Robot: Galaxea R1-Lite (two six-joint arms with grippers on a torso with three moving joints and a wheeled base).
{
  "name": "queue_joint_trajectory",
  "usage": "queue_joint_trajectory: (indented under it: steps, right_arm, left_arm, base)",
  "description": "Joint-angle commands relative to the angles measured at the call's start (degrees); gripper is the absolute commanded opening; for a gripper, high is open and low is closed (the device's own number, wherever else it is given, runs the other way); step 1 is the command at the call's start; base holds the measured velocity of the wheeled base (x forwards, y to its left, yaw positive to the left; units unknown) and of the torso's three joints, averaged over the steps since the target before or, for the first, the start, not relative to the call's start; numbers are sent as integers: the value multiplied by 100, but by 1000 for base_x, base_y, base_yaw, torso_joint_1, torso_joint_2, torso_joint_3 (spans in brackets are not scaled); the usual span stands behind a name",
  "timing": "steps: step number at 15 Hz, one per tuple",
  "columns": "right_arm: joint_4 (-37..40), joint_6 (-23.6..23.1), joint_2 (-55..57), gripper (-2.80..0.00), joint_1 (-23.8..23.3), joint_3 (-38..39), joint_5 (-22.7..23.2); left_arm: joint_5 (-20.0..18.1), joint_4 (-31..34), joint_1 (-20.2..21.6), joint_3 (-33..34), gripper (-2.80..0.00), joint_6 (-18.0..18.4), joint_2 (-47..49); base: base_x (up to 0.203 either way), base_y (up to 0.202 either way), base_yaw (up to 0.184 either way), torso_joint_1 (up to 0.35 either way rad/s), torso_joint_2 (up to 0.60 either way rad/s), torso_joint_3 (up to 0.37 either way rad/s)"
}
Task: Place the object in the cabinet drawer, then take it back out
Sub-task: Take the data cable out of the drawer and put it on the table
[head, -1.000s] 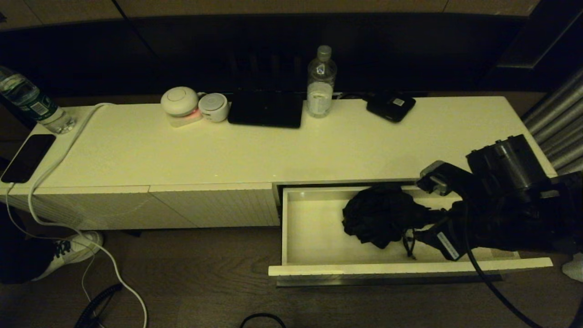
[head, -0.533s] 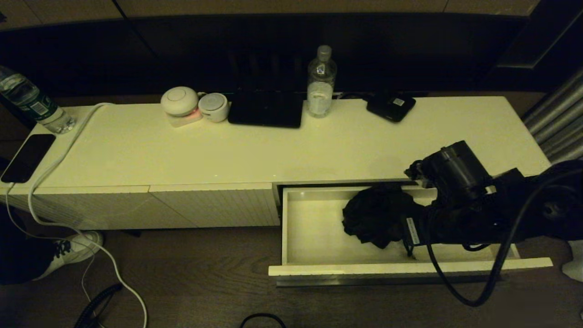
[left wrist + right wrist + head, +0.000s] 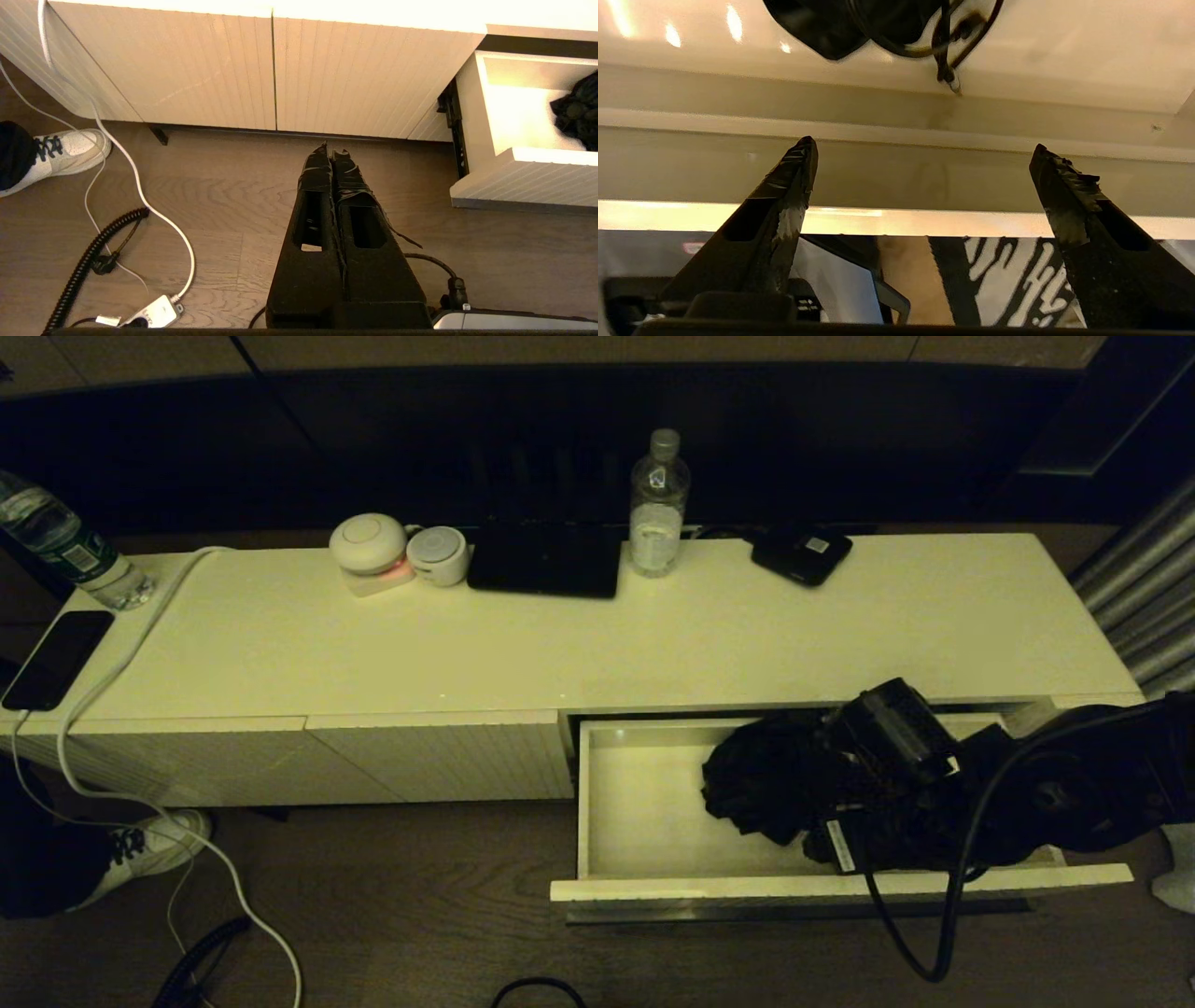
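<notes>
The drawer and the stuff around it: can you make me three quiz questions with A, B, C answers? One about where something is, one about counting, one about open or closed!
1. Where is the black bundle?
A. On the cabinet top
B. In the cabinet drawer
C. On the floor

2. How many bottles stand on the cabinet top?
A. One
B. Two
C. Four

3. How are the right gripper fingers?
A. Spread open
B. Shut empty
C. Shut on a phone

Answers: 1 B, it lies on the drawer's white floor. 2 B, one bottle at the back, another bottle at the robot's far left. 3 A, a wide gap shows between them.
</notes>
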Motion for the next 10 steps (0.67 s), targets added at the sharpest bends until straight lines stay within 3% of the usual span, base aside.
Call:
queue_joint_trajectory:
  steps: [1,10]
  right_arm:
    - [2,-60,120,0,-46,-39,-19]
    - [-893,-908,278,0,-226,-67,-291]
  left_arm:
    - [1,-2,-1,0,-280,-5,-9]
    - [1,-2,-1,0,-280,-5,-9]
  base:
    - [0,0,0,0,0,0]
    - [0,0,0,0,0,0]
